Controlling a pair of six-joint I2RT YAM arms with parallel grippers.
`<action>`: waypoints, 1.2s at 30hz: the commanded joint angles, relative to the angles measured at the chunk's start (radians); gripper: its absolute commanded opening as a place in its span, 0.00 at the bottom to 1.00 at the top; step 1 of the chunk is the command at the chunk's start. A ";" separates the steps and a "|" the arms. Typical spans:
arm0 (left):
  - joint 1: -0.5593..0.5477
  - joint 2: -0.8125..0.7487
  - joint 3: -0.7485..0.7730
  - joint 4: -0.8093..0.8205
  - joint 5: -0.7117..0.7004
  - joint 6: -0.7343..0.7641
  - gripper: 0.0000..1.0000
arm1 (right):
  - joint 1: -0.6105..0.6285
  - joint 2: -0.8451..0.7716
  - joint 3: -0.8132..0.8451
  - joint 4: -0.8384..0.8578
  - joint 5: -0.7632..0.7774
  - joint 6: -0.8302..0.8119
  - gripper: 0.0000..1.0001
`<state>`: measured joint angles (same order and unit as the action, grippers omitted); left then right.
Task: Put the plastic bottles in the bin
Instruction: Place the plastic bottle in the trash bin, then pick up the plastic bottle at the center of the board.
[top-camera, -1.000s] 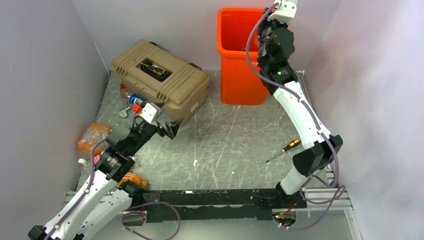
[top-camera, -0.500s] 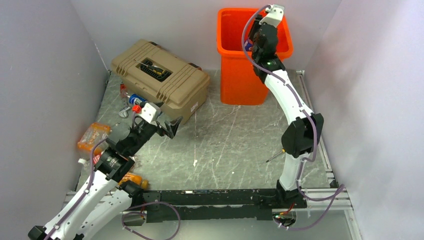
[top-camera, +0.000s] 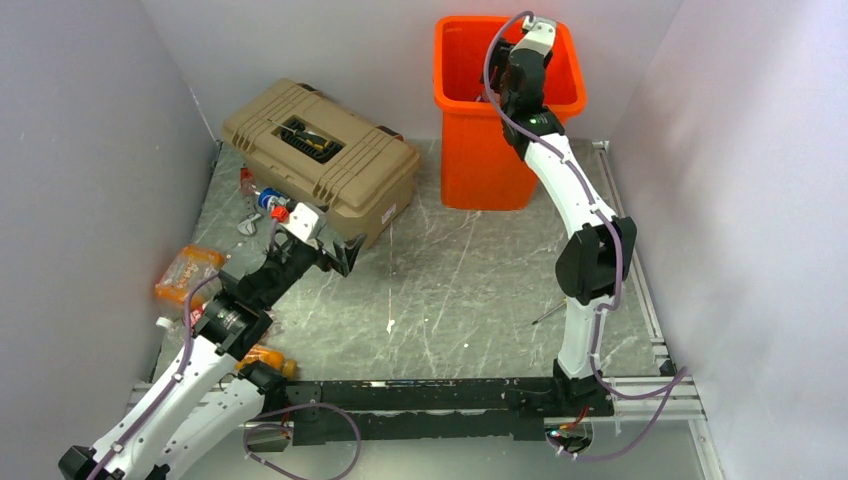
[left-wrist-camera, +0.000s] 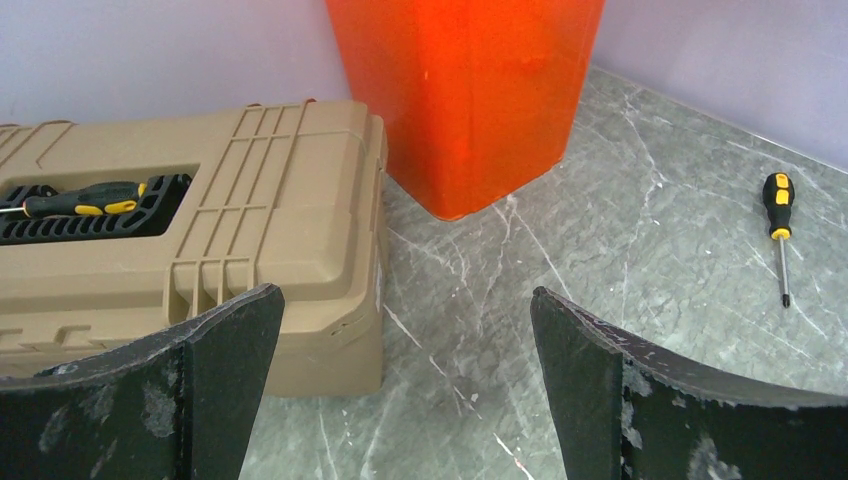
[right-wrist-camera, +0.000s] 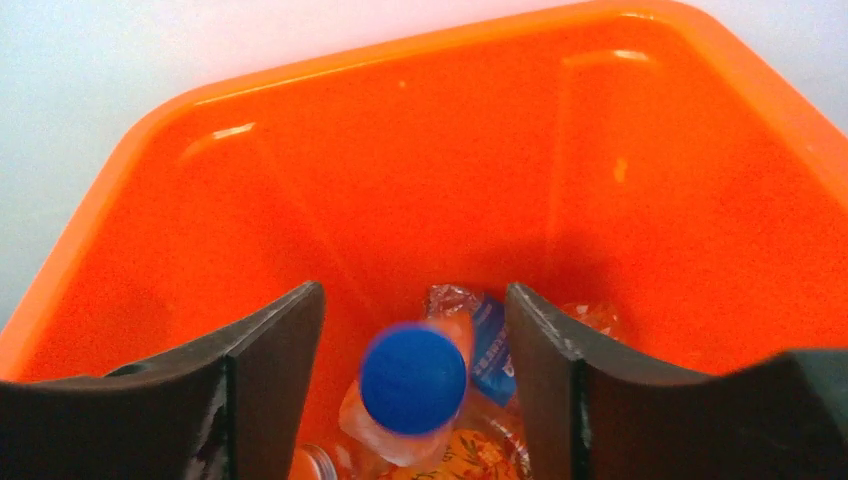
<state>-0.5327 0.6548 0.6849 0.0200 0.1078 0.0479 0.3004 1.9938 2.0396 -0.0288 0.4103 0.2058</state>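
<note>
Over the past second the right arm has straightened from a bent, high pose and carried its wrist further over the tall bright orange plastic waste bin (top-camera: 478, 165), so that the right claw (right-wrist-camera: 412, 296) now hangs just above the open mouth, pointing down inside. Its wrist view shows the fingers spread, with a clear plastic bottle with a round blue cap (right-wrist-camera: 413, 380) below and between them. There is a gap on either side of the cap, so the claw reads as released, not gripping. The bottle is slightly blurred and sits within the orange walls on top of other crumpled bottles and labels at the bottom; I judge this one delivered, or in the act of dropping. The left arm has barely shifted: the left claw (left-wrist-camera: 405, 345) hovers over the grey marbled counter (top-camera: 460, 280) beside the tan ribbed plastic toolbox (top-camera: 330, 165), fingers wide apart and nothing between them. The task is not finished. A clear bottle with a blue and red label (top-camera: 263, 198) lies beside the toolbox near the left wall, an orange-wrapped bottle (top-camera: 187, 272) lies further toward the near edge, and another orange bottle (top-camera: 268, 358) shows partly under the left arm. Those look to be the left arm's reach. The yellow-and-black screwdriver (left-wrist-camera: 780, 215) on the counter is no part of the job.
</note>
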 joint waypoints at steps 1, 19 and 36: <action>0.006 0.007 0.039 0.023 0.004 -0.006 0.99 | -0.009 -0.005 0.068 -0.060 -0.024 0.045 0.84; 0.010 0.016 0.039 0.014 -0.092 -0.005 0.99 | 0.193 -0.251 0.115 0.005 -0.011 -0.055 1.00; 0.010 -0.030 0.027 0.008 -0.582 -0.004 0.99 | 0.500 -0.815 -0.973 0.205 0.028 0.096 1.00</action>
<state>-0.5266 0.6231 0.6849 0.0170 -0.2699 0.0422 0.7944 1.2640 1.2327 0.1616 0.4160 0.2047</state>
